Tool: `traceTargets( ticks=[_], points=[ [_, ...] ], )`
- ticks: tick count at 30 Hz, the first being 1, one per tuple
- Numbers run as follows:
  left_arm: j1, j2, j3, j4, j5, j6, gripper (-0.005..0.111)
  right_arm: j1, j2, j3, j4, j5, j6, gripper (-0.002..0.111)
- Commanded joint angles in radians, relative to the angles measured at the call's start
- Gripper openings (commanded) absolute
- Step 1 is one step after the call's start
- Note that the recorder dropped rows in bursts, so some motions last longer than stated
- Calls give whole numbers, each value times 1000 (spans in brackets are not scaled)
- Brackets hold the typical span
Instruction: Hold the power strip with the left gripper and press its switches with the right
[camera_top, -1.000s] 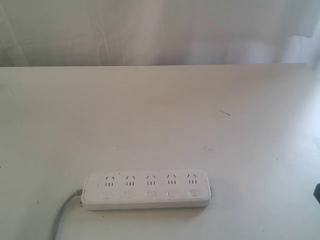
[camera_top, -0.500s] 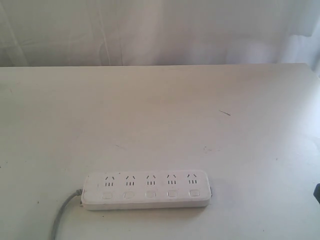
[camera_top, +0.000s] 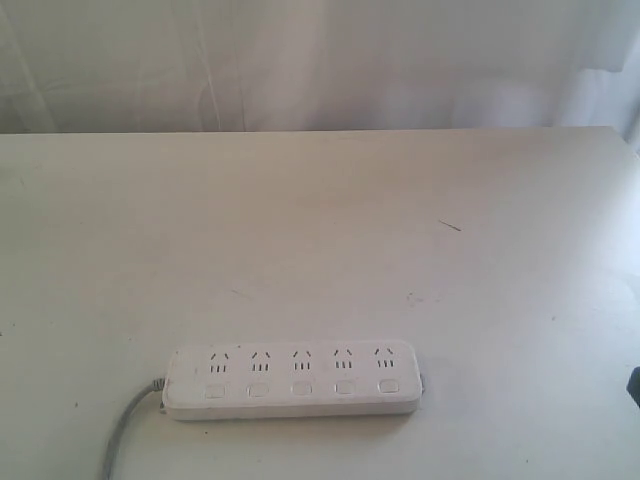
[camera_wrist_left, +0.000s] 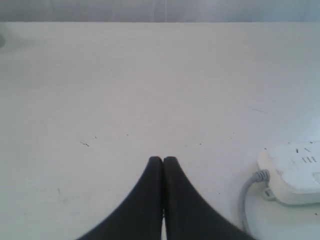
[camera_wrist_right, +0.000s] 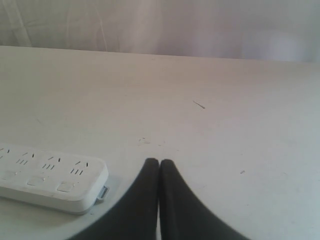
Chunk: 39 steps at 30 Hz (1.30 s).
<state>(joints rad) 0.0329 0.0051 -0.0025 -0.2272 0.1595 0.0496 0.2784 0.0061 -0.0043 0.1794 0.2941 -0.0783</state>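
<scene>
The white power strip (camera_top: 292, 380) lies flat near the table's front edge, its row of switches (camera_top: 300, 388) along the near side and a grey cord (camera_top: 120, 435) leaving its left end. The left wrist view catches the strip's cord end (camera_wrist_left: 295, 172) off to one side of my left gripper (camera_wrist_left: 163, 160), which is shut and empty above bare table. My right gripper (camera_wrist_right: 159, 162) is also shut and empty, hovering beside the strip's other end (camera_wrist_right: 50, 180). In the exterior view only a dark sliver of the right arm (camera_top: 634, 385) shows at the right edge.
The white table (camera_top: 320, 230) carries a small dark mark (camera_top: 450, 225) right of centre. A pale curtain (camera_top: 320, 60) hangs behind the far edge.
</scene>
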Motion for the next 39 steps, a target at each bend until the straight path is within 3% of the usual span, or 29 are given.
traceTargets(
  ticks=[1, 15, 26, 39],
  points=[
    [2, -5, 3, -72, 37, -9, 0, -8, -6, 4, -1, -10, 4, 0],
    [2, -5, 3, -70, 89, -184, 0, -8, -6, 4, -1, -10, 4, 0],
    [2, -5, 3, 28, 76, 83, 0, -8, -6, 4, -1, -10, 4, 0],
    [2, -5, 3, 28, 78, 85, 0, -8, -6, 4, -1, -10, 4, 0]
  ],
)
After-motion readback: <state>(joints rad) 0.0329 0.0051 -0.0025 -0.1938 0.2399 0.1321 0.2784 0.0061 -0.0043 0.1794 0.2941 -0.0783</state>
